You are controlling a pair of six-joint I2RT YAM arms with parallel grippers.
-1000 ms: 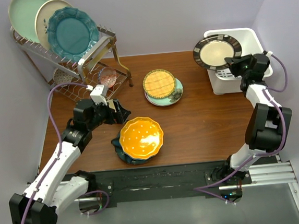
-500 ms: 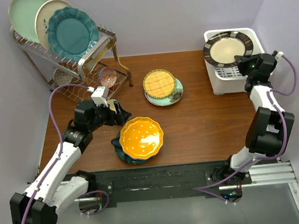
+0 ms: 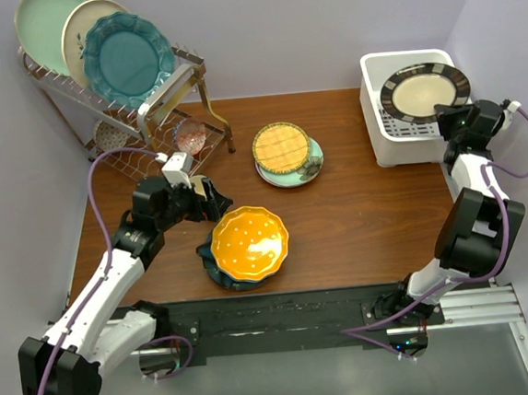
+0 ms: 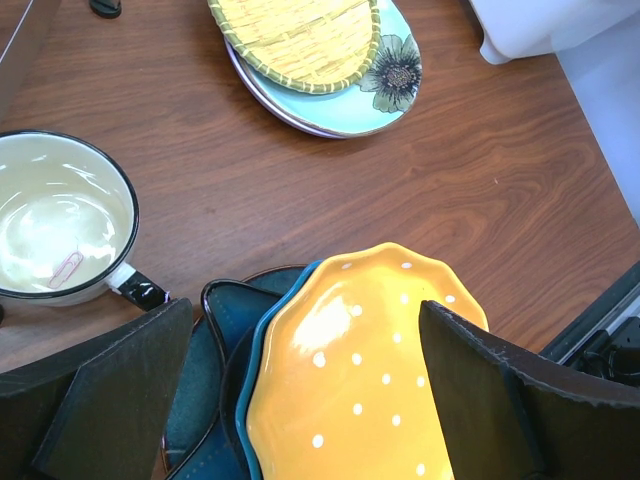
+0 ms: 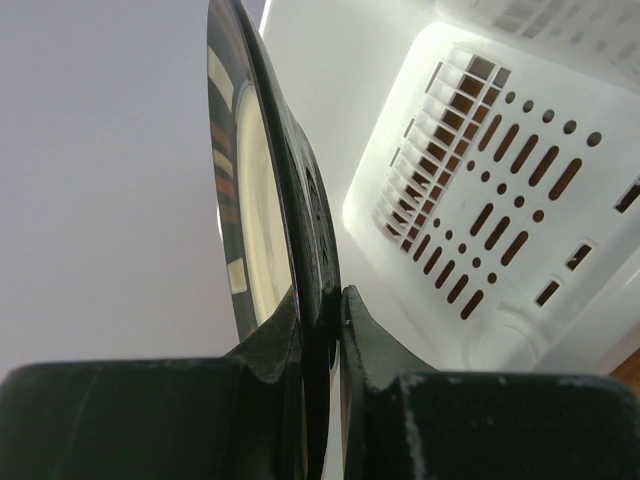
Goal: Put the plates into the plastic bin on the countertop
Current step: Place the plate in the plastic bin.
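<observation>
Reddish-brown tabletop point(image 3: 367, 216) carries everything. Nearest the arm bases, an orange scalloped plate point(image 3: 249, 243) tops a dark teal plate point(image 3: 209, 263). The left jaws hang over this stack, spread apart and holding nothing, with a small cream cup point(image 4: 60, 215) just beside. Farther back, a yellow lattice plate point(image 3: 281, 146) lies on a pale green flowered plate point(image 3: 312, 165). At far right, the right jaws are clamped on the rim of the black-rimmed cream plate point(image 3: 424, 91), held over the plastic bin point(image 3: 380, 146) and overhanging its right wall. Whether its lower edge sits below the rim is hard to tell. Lowering it in looks like the step in hand. Shift it toward the bin's middle, since the fit is tight, sink it near the slotted floor, then let go. Only the bin's walls obstruct; the wire rack point(image 3: 158, 100) stands well apart.
</observation>
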